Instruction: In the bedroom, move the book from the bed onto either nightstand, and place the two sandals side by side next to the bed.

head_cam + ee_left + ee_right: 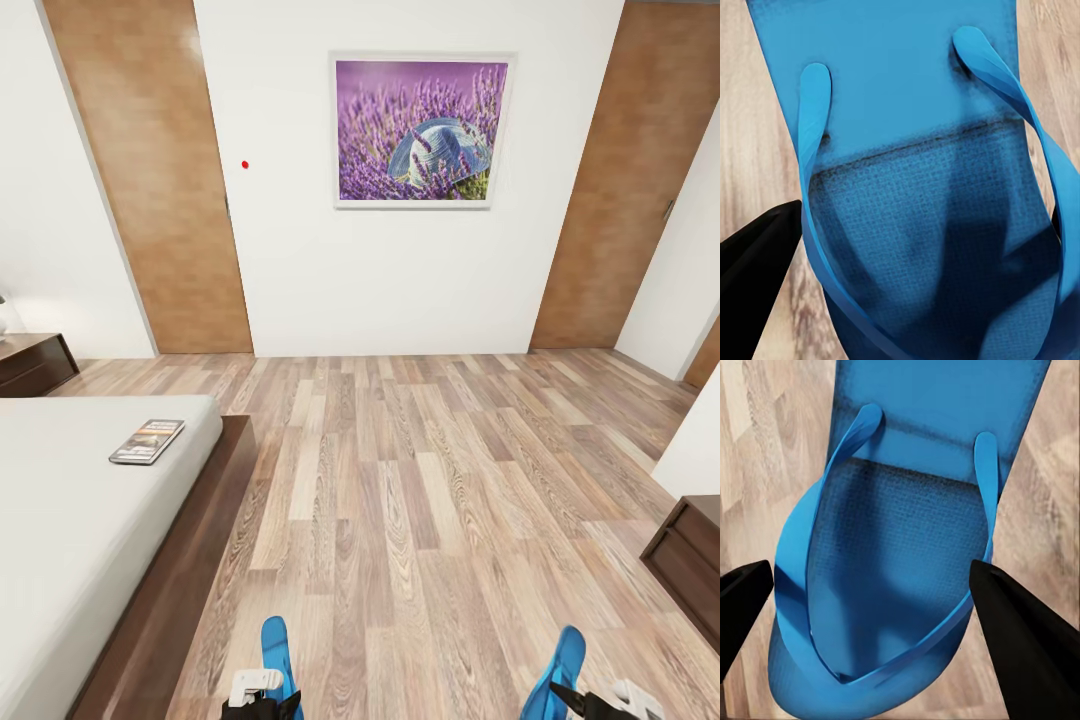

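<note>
I'm in the bedroom facing the far white wall with the lavender picture [421, 130] on it. The bed [70, 520] runs along my left, and the book [147, 441] lies flat on the mattress near its right edge. A nightstand [35, 362] sits far left, beyond the bed.

Down at the near edge, my left gripper [262, 700] sits at one blue sandal [274, 648], and my right gripper [590, 700] at the other sandal [564, 664], the two well apart. In the left wrist view the sandal [922, 187] fills the frame with one dark finger [757, 262] beside the strap; I cannot tell whether that hand is clamped. In the right wrist view the fingers [1020, 637] stand apart, either side of the sandal [900, 585], so that one reads as gripping it across its width.

These flip-flops look light, thin and bendy, probably floppy if pinched at one end. I'd take hold across the sole edge near the strap, where it's stiffest. The straps themselves look too thin to trust.
</note>
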Robot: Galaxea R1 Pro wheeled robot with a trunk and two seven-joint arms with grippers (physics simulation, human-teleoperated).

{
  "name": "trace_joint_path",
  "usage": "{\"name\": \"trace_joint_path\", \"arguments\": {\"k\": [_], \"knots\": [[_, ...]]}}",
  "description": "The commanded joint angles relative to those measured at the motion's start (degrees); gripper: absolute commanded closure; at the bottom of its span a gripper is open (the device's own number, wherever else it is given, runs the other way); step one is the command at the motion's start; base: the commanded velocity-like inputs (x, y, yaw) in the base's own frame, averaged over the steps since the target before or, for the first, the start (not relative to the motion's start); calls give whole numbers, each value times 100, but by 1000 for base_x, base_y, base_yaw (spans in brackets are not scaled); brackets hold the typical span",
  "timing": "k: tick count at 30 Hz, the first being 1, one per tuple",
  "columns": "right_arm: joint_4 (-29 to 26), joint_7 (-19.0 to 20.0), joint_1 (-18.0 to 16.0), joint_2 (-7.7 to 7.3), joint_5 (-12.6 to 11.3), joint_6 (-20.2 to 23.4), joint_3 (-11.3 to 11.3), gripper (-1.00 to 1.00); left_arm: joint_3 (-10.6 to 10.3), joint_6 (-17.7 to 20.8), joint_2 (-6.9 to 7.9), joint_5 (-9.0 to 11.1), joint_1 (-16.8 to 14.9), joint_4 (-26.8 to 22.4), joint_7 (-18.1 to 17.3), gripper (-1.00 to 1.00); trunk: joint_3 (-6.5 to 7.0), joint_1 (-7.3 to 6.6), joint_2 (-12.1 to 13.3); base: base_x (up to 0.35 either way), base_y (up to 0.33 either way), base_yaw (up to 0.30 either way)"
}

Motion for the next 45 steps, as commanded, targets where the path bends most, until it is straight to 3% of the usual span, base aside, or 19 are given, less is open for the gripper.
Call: {"name": "trace_joint_path", "arguments": {"k": [1,9,45], "knots": [[22,-16,-9,-3,-59,12,13,100,-48,-17,2,51,-3,0,-11,100,-5,-1,-2,0,0,0],[12,-78,-9,-3,-69,12,23,100,-44,-9,2,51,-3,0,-6,100,-5,-1,-2,145,0,0],[-6,-79,-9,7,-59,3,25,100,-31,1,-2,54,-3,0,-3,100,-5,-1,-2,330,0,0]]}}
